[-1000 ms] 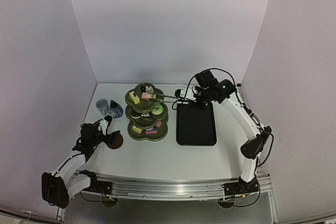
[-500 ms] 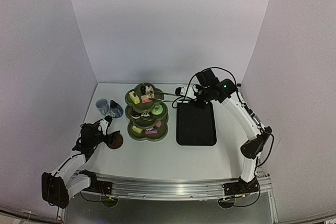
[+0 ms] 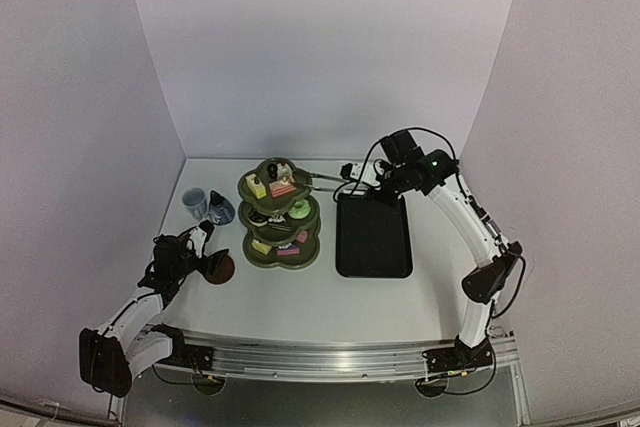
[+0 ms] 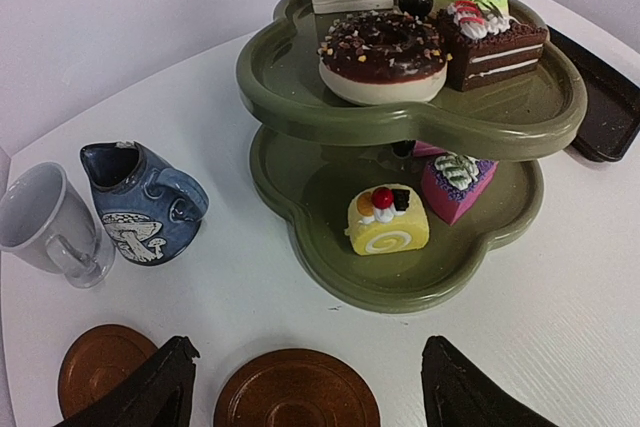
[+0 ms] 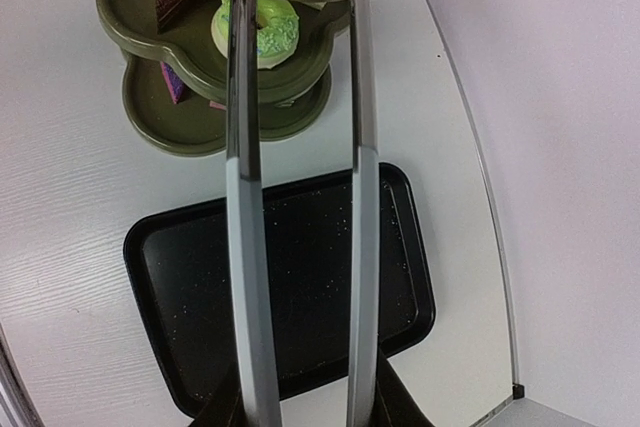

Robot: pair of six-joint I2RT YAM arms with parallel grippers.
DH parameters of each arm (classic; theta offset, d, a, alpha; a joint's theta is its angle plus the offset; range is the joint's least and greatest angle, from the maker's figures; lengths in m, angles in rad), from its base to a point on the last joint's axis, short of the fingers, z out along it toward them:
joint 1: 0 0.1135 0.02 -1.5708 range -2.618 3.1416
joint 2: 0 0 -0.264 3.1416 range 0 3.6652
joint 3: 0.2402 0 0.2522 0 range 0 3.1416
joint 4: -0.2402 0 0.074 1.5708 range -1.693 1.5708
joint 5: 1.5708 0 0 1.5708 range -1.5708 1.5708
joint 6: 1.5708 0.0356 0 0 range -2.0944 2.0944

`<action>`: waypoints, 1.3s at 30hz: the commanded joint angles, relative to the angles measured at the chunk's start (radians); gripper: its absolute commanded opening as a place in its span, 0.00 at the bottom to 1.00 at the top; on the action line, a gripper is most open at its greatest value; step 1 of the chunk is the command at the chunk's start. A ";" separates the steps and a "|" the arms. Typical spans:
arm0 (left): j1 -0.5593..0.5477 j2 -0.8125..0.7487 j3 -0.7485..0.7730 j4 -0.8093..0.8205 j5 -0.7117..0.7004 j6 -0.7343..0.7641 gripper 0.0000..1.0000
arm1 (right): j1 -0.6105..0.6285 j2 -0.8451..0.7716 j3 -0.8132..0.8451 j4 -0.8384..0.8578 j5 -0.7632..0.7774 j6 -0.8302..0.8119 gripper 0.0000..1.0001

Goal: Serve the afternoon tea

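The olive-green three-tier stand carries several small cakes, among them a chocolate doughnut, a yellow roll and a green doughnut. My left gripper is open, low over one brown saucer. A second saucer lies to its left. The pale cup and dark-blue pot stand beside the stand. My right gripper is shut on the tongs. The tongs' arms are apart and empty, right of the top tier.
The black tray lies bare to the right of the stand, under the tongs. White walls close in the table at the back and both sides.
The right gripper has drawn the tongs back to the right, away from the top tier, leaving a pink cake there. The left arm has not moved.
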 commanded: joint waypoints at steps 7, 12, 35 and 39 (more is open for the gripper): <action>0.006 -0.013 0.001 0.002 -0.005 0.008 0.78 | -0.027 -0.118 -0.036 0.025 -0.016 0.073 0.28; 0.006 -0.013 0.003 0.007 -0.006 -0.006 0.78 | -0.065 -0.154 -0.068 0.095 -0.018 0.287 0.20; 0.050 0.020 0.059 -0.022 -0.017 -0.093 0.79 | -0.080 -0.307 -1.051 0.774 0.358 1.245 0.16; 0.054 0.015 0.050 -0.018 -0.014 -0.094 0.79 | -0.067 -0.268 -1.113 0.818 0.340 1.286 0.17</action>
